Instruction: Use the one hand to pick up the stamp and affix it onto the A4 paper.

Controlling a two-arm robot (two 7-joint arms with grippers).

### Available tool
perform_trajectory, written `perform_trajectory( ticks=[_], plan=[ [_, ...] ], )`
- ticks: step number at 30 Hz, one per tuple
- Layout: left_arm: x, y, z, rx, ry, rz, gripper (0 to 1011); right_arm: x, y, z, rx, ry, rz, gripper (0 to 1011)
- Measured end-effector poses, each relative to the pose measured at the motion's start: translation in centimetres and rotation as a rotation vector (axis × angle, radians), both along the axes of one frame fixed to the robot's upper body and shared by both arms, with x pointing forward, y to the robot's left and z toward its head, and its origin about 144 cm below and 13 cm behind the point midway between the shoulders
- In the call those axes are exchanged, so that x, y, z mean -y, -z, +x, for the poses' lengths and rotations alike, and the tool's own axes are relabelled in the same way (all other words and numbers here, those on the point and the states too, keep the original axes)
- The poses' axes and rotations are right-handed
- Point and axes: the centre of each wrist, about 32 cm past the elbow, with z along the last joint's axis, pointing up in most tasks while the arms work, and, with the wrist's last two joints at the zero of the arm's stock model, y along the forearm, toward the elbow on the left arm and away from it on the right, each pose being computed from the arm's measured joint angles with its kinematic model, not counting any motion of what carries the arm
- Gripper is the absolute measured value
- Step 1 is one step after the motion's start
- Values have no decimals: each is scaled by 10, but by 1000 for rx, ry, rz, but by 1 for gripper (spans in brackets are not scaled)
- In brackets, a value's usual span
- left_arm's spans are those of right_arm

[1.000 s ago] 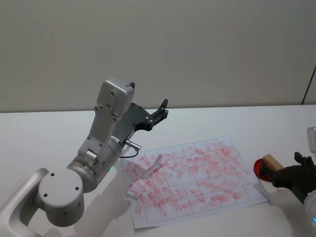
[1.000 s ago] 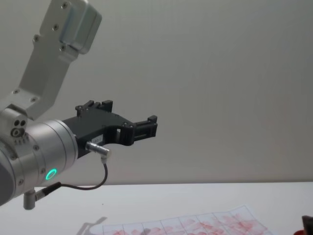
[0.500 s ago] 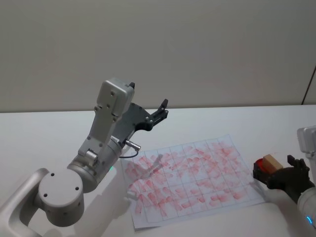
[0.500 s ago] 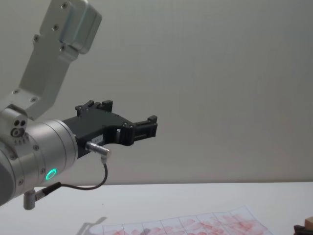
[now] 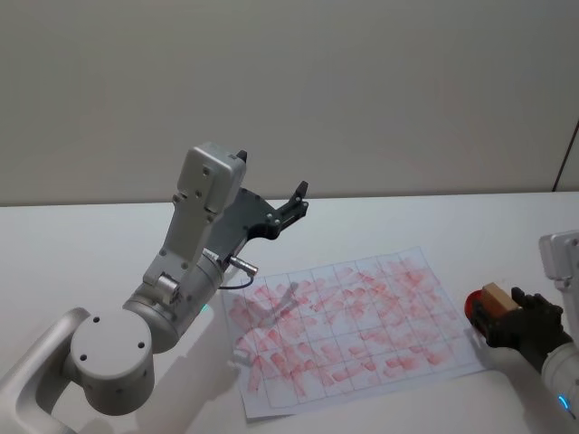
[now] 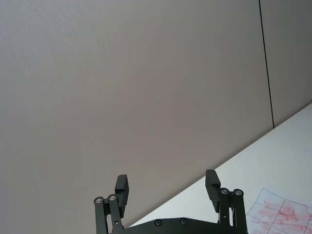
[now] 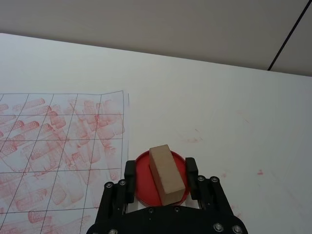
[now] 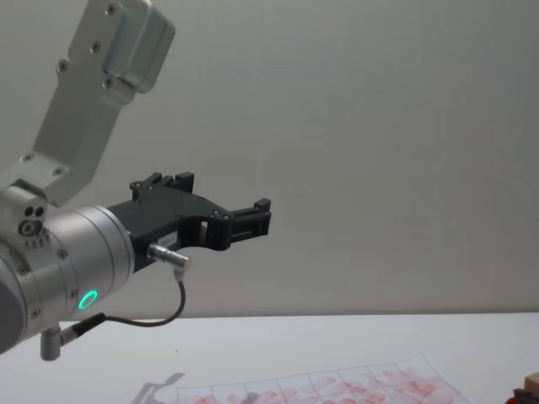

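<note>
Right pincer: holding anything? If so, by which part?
Nothing held yet. The right pincer is open, straddling the stamp on the red pad with a gap each side. The left pincer is raised, open, empty.

Round red pad flat on white worktop, right side. Faint red smudges on worktop nearby. Plain grey wall behind, thin black line down it.
</note>
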Motion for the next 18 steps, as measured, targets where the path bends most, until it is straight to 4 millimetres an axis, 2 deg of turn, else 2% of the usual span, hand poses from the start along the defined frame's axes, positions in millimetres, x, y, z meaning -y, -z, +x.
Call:
perform_trajectory(
  ticks=[4,7,13,18],
  plan=[
    [0,0,0,0,0,0,1001,0,0,0,-2,-1,0,505],
    [0,0,0,0,0,0,1001,0,0,1,-3,-2,0,446],
    [0,0,0,0,0,0,1001,0,1,1,-5,-2,0,224],
    [0,0,0,0,0,0,1001,0,1,1,-5,-3,-1,217]
  ],
)
